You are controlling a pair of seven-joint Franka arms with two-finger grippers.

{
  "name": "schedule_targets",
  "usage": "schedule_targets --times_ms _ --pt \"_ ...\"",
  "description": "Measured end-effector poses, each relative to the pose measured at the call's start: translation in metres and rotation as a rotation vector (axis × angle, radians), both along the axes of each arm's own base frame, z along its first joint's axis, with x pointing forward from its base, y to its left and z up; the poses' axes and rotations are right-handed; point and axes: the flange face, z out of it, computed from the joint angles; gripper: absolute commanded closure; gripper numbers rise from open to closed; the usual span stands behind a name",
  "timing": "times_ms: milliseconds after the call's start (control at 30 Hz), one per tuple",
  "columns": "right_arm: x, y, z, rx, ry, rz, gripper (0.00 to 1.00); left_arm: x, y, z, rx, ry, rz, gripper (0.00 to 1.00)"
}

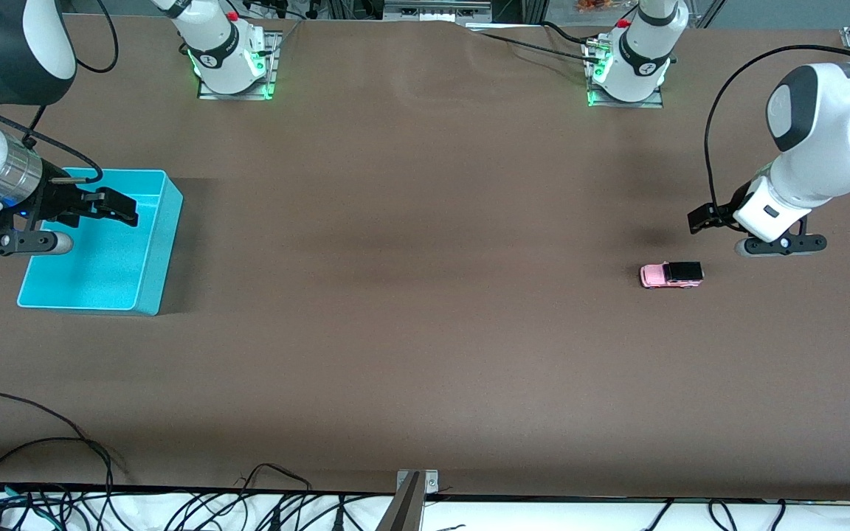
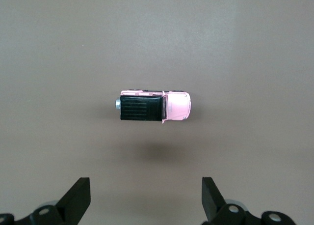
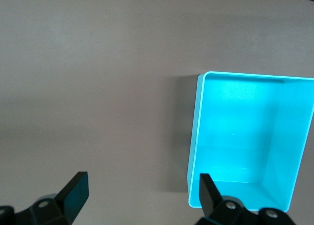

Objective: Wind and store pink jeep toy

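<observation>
Your left gripper (image 1: 698,219) hangs with its jaws spread wide and nothing between them, up in the air just beside the pink jeep toy (image 1: 671,274), slightly toward the left arm's end of the table from it; in the left wrist view the two fingertips (image 2: 78,198) stand well apart with the jeep (image 2: 155,106) lying clear of them on the bare brown table (image 1: 425,332). The jeep sits upright on its wheels, untouched, so you have not yet picked it up or wound it. Your right gripper (image 1: 119,206) also stands open and empty, over the turquoise bin (image 1: 156,295), which is well apart from the jeep at the right arm's end of the table; that arm looks to be waiting. The right wrist view shows the bin (image 3: 196,136) with nothing in it. By my reading none of the task is done: grasping the jeep, winding it, carrying it across to the bin and dropping it in all remain ahead of you
</observation>
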Motion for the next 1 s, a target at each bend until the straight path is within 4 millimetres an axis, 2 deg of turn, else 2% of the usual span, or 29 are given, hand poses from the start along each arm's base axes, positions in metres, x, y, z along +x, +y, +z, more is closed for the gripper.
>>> schedule_targets --times_ms 400,834,1001 --pt "0.000 0.000 0.000 0.000 0.000 0.000 0.00 -0.011 -0.001 -0.038 -0.003 -0.048 -0.023 0.00" --pt "0.000 0.000 0.000 0.000 0.001 0.000 0.00 -0.006 -0.001 -0.080 -0.014 -0.068 -0.165 0.00" --pt "0.000 0.000 -0.001 0.000 0.001 0.000 0.00 -0.005 0.002 -0.089 -0.018 -0.061 -0.227 0.00"
